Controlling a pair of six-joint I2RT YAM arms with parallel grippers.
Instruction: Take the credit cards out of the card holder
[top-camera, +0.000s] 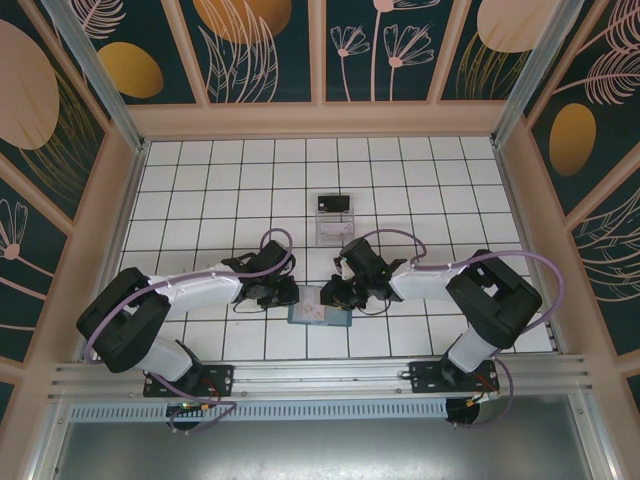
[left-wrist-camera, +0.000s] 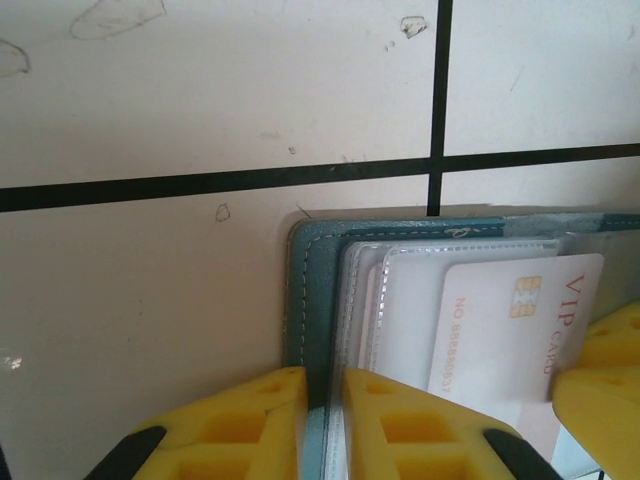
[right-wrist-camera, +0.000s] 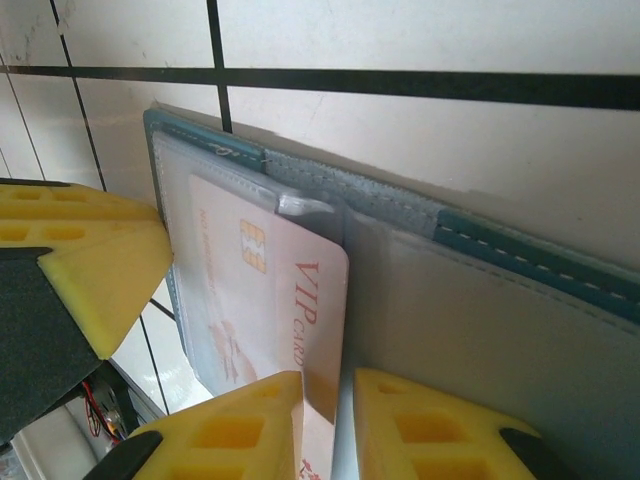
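On the left, the left gripper (left-wrist-camera: 325, 388) is down at the far left corner of the card holder (left-wrist-camera: 300, 300). Its jaws are narrow and the teal edge runs through the gap, though I can't tell if it's pinched or only straddled. The card holder lies open and flat on the tiled table (top-camera: 200, 180), close to the arm bases between the two arms.

Centre now: the pale card (left-wrist-camera: 505, 335) has its VIP side poking out of the clear sleeve but is not free of the holder. Farther up the table, well apart from it, a dark card (top-camera: 333, 204) sits at the far end of a clear tray (top-camera: 333, 238) and a pale one nearer, so by my reckoning that's two cards out.

On the right, the right gripper (right-wrist-camera: 328, 388) has narrow jaws with the pale card's corner showing between them, but I can't tell if it's a real grip. What's left is pulling this third card clear.
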